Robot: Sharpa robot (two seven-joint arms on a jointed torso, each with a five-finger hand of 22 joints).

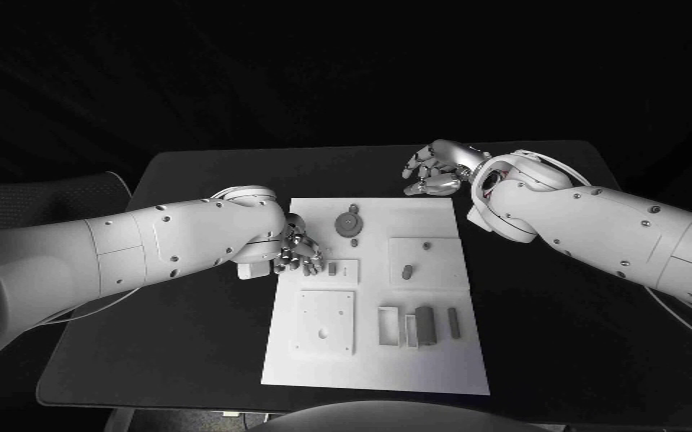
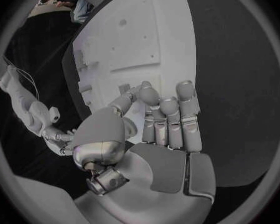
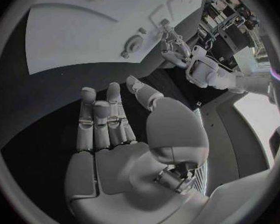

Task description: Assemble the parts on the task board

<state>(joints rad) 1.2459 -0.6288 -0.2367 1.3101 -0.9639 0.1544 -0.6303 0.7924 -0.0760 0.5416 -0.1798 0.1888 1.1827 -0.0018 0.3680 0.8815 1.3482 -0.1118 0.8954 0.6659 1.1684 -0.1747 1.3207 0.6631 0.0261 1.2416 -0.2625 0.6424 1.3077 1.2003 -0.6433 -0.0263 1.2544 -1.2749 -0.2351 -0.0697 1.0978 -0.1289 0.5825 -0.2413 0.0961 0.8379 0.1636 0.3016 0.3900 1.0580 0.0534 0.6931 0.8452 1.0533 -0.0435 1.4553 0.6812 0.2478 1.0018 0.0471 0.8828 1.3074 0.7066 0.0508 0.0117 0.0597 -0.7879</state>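
The white task board [image 1: 433, 377] lies mid-table with grey parts on it: a round toothed part [image 1: 349, 222] near its far edge, a short peg [image 1: 408, 272] in a raised square, two small pieces [image 1: 342, 269] beside my left hand, and dark blocks [image 1: 423, 320] toward the near side. My left hand [image 1: 296, 252] hovers at the board's left edge with fingers curled nearly closed and an empty palm [image 2: 168, 157]. My right hand [image 1: 440, 170] hangs over the black table just beyond the board's far right corner, fingers spread and holding nothing [image 3: 115, 149]. The round part [image 3: 132, 46] also appears in the right wrist view.
A flat square plate [image 1: 327, 320] and a white open frame [image 1: 389, 324] sit on the board's near half. Black tabletop [image 1: 188, 352] surrounds the board on all sides. The table's near edge runs just below the board.
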